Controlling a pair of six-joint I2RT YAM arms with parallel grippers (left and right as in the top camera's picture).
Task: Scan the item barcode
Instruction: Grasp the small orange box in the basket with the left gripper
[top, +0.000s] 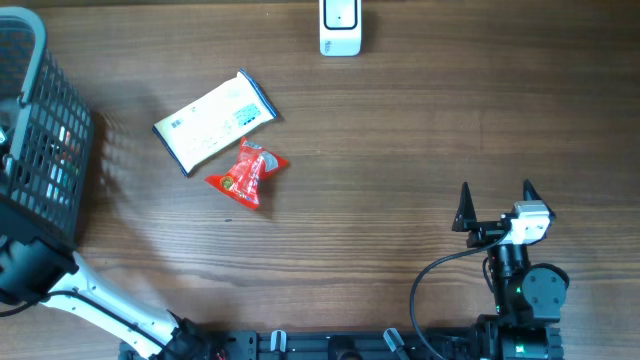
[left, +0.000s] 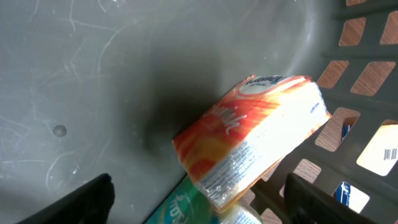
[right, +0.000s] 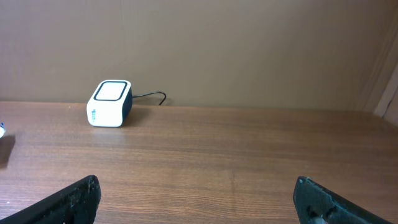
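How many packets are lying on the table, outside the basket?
2. A white and blue packet lies left of the middle, and a red packet sits just below it. Others are inside the basket, some maybe hidden.

I'm not making out any full word. Orange pack (left: 249, 140) in the L wrist view is carrying white script lettering + a logo at its top end, both too blurred. A barcode is showing on a white label (left: 387, 152) seen thru a gap in the basket wall (left: 360, 102), digits unreadable. White-blue packet (top: 214, 121) on the counter (top: 400, 150) is showing blue print, too small. Scanner (right: 109, 103) is bearing a tiny side mark, illegible.
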